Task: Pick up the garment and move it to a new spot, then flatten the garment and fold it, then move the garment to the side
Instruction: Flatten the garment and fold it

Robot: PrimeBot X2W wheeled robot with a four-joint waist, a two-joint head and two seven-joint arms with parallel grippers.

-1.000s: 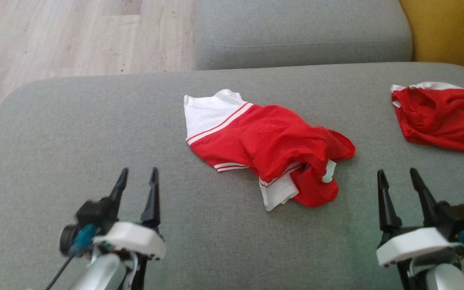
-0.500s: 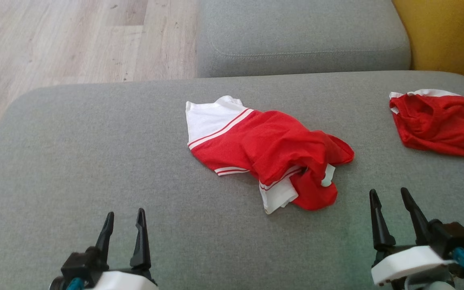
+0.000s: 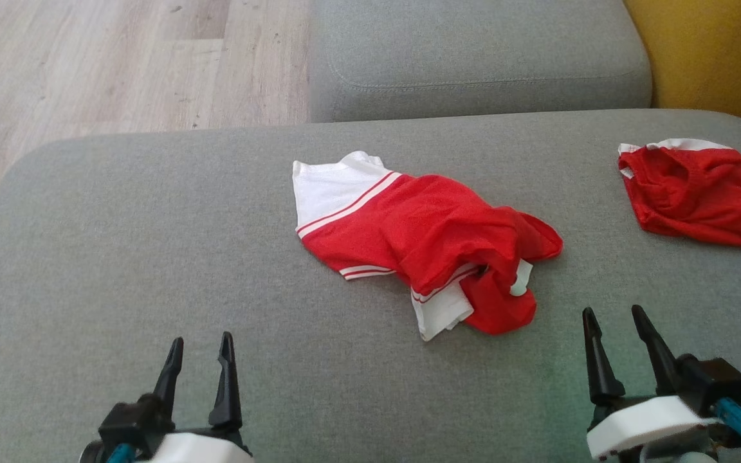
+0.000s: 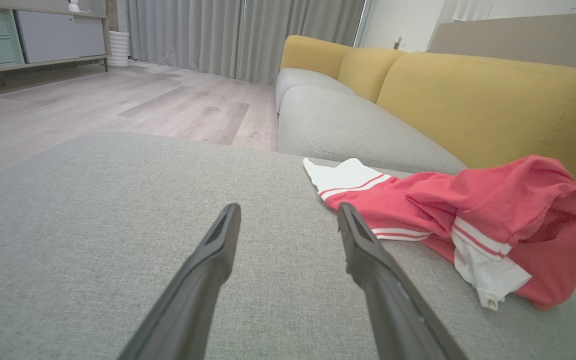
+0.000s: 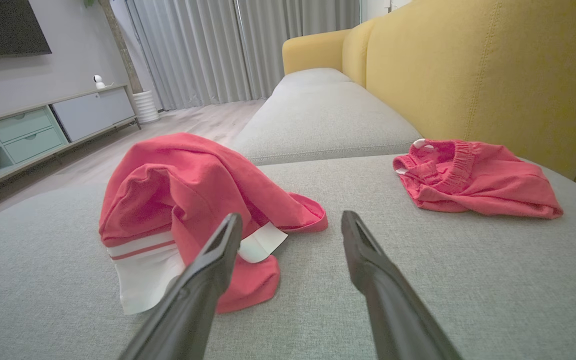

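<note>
Two garments lie on the grey cushion (image 3: 152, 257).

Garment (image 3: 422, 241): red with white panels and red-white stripe trim, crumpled near the cushion's middle. Its flat white end points far-left. A bunched red heap sits near-right, with a white hem and a small white tag sticking out. It lies clear of both sets of fingers.

Red bundle (image 3: 692, 193): smaller, red with a white edge at the back. A gathered waistband shows in the right wrist view. It sits at the cushion's far right, well apart from the garment and near the yellow backrest (image 3: 711, 51).

Left fingers (image 3: 225, 386): lower left of the head view, apart and empty, tips over bare cushion, well short and left of the garment. In the left wrist view the left fingers (image 4: 203, 280) sit low over the fabric, and the garment (image 4: 468, 220) lies off to the right, outside the gap.

Right fingers (image 3: 657, 354): lower right of the head view, apart and empty, near the garment's bunched end but not touching it. In the right wrist view the right fingers (image 5: 373, 270) are spread. The garment (image 5: 183, 200) lies ahead-left, its heap partly behind one finger, and the red bundle (image 5: 473, 180) lies ahead-right.

Second cushion (image 3: 473, 58) lies beyond the first, with wood floor (image 3: 87, 64) at far left. Curtains (image 4: 218, 35) and a low cabinet (image 5: 43, 130) stand across the room.
</note>
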